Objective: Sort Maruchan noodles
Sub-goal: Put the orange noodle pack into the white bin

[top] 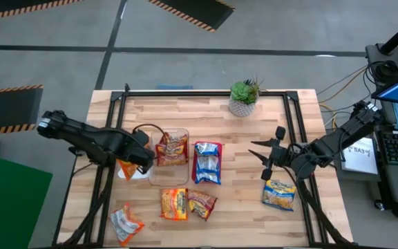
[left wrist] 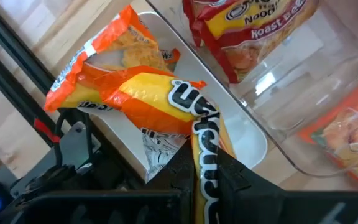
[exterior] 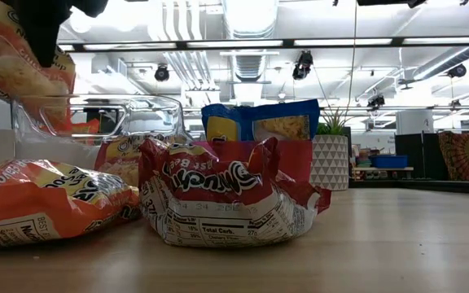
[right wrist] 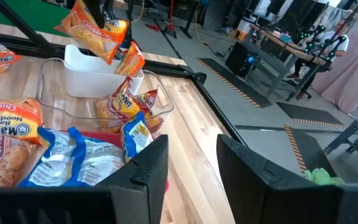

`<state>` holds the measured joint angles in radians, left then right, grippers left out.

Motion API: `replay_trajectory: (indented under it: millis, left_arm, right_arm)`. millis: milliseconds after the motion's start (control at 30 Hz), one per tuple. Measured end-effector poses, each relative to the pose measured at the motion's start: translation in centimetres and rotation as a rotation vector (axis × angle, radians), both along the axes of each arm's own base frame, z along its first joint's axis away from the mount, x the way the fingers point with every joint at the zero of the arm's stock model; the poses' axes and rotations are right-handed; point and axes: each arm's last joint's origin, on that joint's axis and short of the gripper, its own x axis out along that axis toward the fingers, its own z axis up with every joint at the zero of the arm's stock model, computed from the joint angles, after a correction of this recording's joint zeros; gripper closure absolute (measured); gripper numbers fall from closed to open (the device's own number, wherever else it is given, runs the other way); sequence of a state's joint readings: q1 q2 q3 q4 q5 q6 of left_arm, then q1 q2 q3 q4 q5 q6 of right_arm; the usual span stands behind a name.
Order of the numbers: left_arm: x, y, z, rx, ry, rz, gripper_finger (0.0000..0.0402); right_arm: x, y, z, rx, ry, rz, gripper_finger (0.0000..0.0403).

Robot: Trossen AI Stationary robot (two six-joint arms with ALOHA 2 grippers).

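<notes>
Left gripper pinched on the crimped end of an orange packet, dangling it over the white tray near the table's left edge, just beside the clear tray.

Right gripper spread and empty, hanging above the table toward its right edge, near a yellow packet lying flat below it.

Remaining noodles scattered: one red-accented packet inside the clear tray, a blue packet resting on a red tray toward the middle, two more packets side by side near the front edge, another orange packet at the front left corner.

Handling, as a judgement:
- Light, by the way the held packet hangs from one sealed end without pulling loose.
- Thin glossy plastic film, crinkled and likely slippery; a brittle noodle block inside, so liable to crack under a hard squeeze across the middle.
- Best taken by the flat crimped seam at a short end, or across the narrow width with gentle pressure.

Materials and shapes:
- Table of pale wooden planks, framed by black rails.
- Trays rectangular with rounded corners, smooth hard plastic.
- Small spiky green plant in a white patterned pot at the back edge, well apart from the packets.
</notes>
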<state>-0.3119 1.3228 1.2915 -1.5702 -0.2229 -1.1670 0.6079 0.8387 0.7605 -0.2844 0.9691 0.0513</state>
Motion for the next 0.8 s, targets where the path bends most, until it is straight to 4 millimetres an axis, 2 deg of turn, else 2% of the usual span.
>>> replay_trajectory:
  millis: [467,667,800]
  left_arm:
    - [2.4,-0.6,-2.5,0.060,0.135,-0.053,0.0396]
    - [4.0,-0.8,-4.3,0.193,0.155,0.032,0.0396]
    - [5.0,-1.1,-5.8,0.219,0.199,0.074,0.0396]
  right_arm:
    - [0.0,0.0,0.0,-0.003,0.003,0.000,0.0278]
    - [0.0,0.0,0.0,-0.005,0.004,0.001,0.0278]
    - [0.0,0.0,0.0,-0.005,0.005,0.001,0.0278]
